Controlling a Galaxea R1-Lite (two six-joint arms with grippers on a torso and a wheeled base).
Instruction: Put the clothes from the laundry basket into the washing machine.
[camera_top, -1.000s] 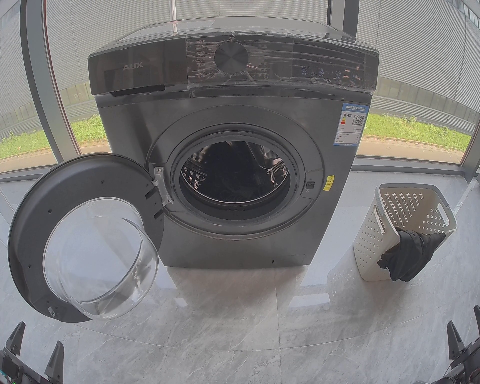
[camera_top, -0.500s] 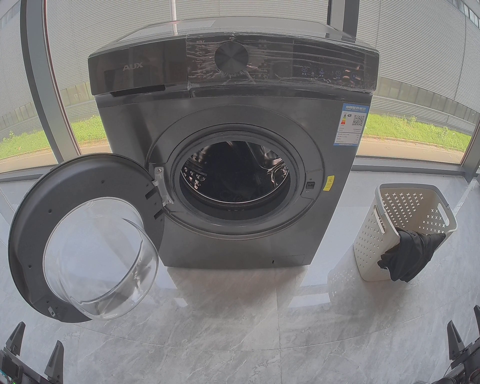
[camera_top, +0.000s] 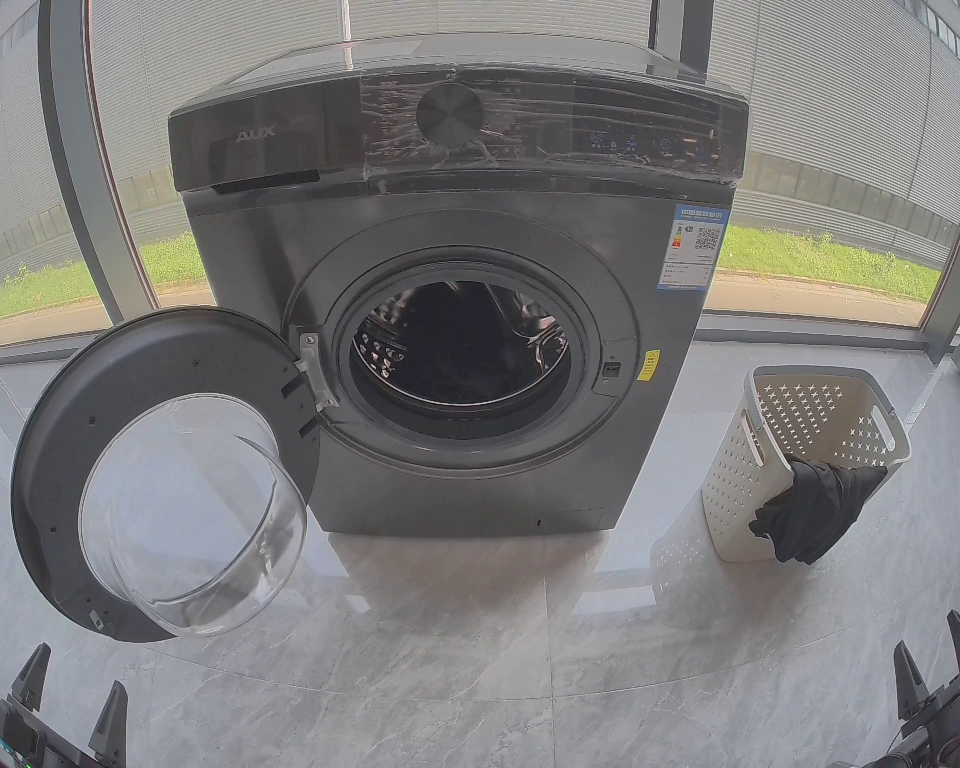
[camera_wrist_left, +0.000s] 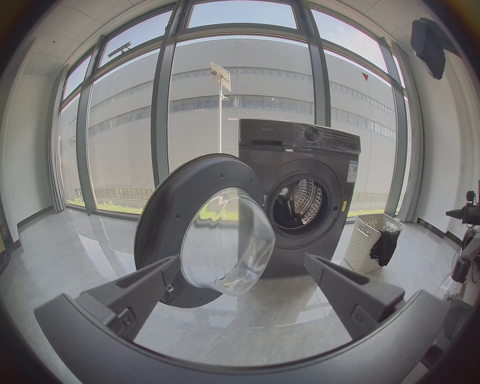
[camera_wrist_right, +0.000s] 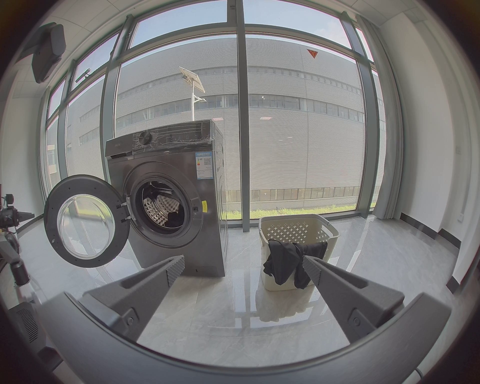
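— One black garment (camera_top: 815, 505) is seen draped over the laundry basket (camera_top: 735, 480) rim, rt of the washing machine (camera_top: 440, 200); door (camera_top: 150, 360) is swung open.
— Fingers?
— Left fingers (camera_wrist_left: 135, 295) & right fingers (camera_wrist_right: 135, 292) are seen spread, nothing gripped, well apart from basket.

Bare showroom-like room, polished stone floor (camera_top: 450, 650), floor-to-ceiling windows (camera_wrist_right: 175, 90) onto a grey building (camera_wrist_right: 310, 150), lone washing machine (camera_top: 480, 225)

Left gripper (camera_top: 70, 697): sat low at the near left edge of the head view, fingers (camera_wrist_left: 135, 292) spread wide apart, empty.
Right gripper (camera_top: 930, 665): sat low at the near right edge, fingers (camera_wrist_right: 350, 295) spread wide apart, empty.
Fingertips: pointed forward.
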